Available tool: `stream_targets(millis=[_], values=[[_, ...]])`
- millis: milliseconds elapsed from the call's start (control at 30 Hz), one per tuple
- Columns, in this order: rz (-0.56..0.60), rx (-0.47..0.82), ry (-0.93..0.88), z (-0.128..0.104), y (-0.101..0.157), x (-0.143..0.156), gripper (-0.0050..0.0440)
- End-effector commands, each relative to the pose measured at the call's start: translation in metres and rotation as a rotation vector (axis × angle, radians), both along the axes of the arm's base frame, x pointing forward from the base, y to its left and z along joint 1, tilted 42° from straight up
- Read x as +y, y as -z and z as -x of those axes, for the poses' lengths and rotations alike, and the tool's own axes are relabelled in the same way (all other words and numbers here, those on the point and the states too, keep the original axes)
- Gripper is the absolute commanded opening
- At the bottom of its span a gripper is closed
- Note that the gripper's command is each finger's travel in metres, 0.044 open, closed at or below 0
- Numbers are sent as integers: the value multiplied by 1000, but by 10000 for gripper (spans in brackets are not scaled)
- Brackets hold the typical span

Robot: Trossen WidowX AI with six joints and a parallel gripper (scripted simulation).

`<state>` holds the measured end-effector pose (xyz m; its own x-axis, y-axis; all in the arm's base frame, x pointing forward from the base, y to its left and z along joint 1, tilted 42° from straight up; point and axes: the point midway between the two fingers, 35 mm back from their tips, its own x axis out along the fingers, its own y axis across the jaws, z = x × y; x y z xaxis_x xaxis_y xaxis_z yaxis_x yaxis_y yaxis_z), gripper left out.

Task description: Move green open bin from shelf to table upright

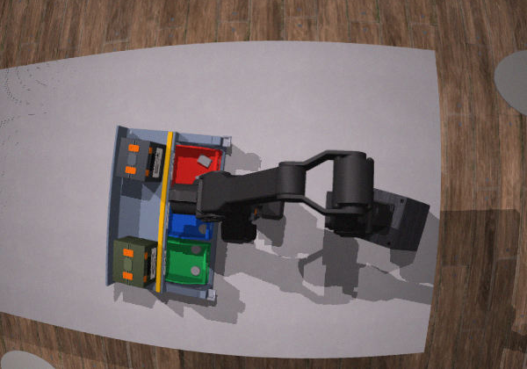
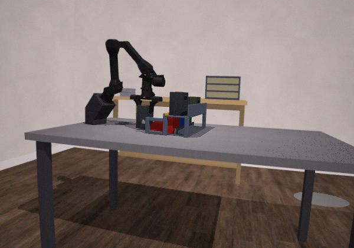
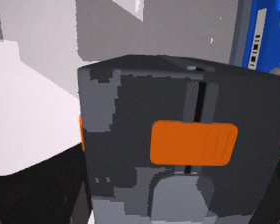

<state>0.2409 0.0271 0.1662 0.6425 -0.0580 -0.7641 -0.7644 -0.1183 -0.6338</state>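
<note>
No legible text anywhere. White label strips on the dark cases atop the shelf and on the blue bin, too blurred to read.

Even light, hard blocky shadows, fisheye-bent top view.

A plain off-white wall closes the room behind a grey table on dark legs, which stands on a dark brown wood-plank floor. Against the wall stands a light wooden bench carrying a blue-framed cabinet with three tan drawers. Soft light throws a broad shadow beneath the table, and a flat grey disc lies on the floor near its right legs.
</note>
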Motion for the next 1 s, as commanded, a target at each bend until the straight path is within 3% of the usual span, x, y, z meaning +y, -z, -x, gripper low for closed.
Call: stream_targets(millis=[0, 333, 500, 967], values=[[-21, -51, -13, 3, -17, -24, 0], [-21, -51, -13, 3, -17, -24, 0], [-13, -53, -13, 7, -28, -67, 0], [-12, -40, -10, 7, -23, -63, 0]])
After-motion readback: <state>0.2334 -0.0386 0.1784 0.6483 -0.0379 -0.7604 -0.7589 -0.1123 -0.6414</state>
